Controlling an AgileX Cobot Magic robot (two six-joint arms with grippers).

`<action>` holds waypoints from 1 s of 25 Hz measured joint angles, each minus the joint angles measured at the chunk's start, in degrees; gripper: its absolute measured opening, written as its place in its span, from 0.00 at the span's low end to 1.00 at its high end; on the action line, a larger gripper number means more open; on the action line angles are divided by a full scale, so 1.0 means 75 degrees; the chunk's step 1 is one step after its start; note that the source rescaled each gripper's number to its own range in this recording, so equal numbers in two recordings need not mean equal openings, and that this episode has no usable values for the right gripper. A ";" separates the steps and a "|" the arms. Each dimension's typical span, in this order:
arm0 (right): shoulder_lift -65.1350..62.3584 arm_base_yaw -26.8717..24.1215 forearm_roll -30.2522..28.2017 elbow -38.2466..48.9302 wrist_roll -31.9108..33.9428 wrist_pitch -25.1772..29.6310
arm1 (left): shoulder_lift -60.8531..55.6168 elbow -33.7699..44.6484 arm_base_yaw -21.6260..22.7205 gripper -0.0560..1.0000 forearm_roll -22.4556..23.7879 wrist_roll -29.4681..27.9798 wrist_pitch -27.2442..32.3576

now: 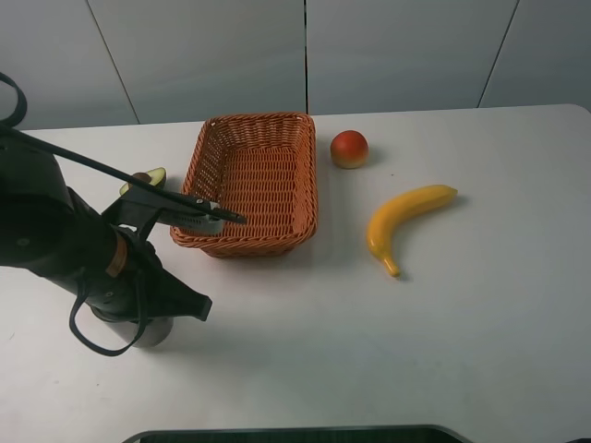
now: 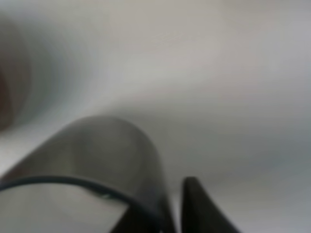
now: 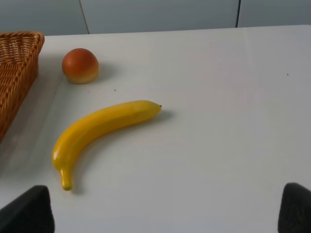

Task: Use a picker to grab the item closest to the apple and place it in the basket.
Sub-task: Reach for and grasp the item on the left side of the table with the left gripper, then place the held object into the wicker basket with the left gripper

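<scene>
On the white table [image 1: 480, 351] the curved yellow banana [image 1: 406, 217] lies nearest the round red-orange apple [image 1: 349, 149], so pinch its middle; the right gripper [image 3: 165, 208] is wide and empty, and I cannot tell for the left gripper [image 2: 172, 216].

I see a plain white surface [image 1: 443, 351] backed by a pale grey wall [image 1: 397, 55] split by thin dark seams.

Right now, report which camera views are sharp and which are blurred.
Exterior high view: sharp and evenly lit, with soft shadows beside the banana and the apple. Left wrist view: badly out of focus, only grey and dark blobs, nothing identifiable. Right wrist view: clear, with a faint shadow along the banana.
</scene>
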 joint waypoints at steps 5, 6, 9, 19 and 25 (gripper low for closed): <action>0.0000 0.0000 0.0000 0.0000 0.0000 0.0000 | 0.0013 0.0000 0.0000 0.06 0.0049 -0.0004 0.0000; 0.0000 0.0000 0.0000 0.0000 0.0000 0.0000 | 0.0013 0.0000 0.0000 0.06 0.0049 -0.0004 0.0000; 0.0000 0.0000 0.0000 0.0000 0.0000 0.0000 | 0.0013 0.0000 0.0000 0.06 0.0049 -0.0004 0.0000; 0.0000 0.0000 0.0000 0.0000 0.0000 0.0000 | 0.0013 0.0000 0.0000 0.06 0.0049 -0.0054 0.0000; 0.0000 0.0000 0.0000 0.0000 0.0000 0.0000 | -0.0005 0.0000 0.0000 0.06 -0.0033 0.0140 0.0183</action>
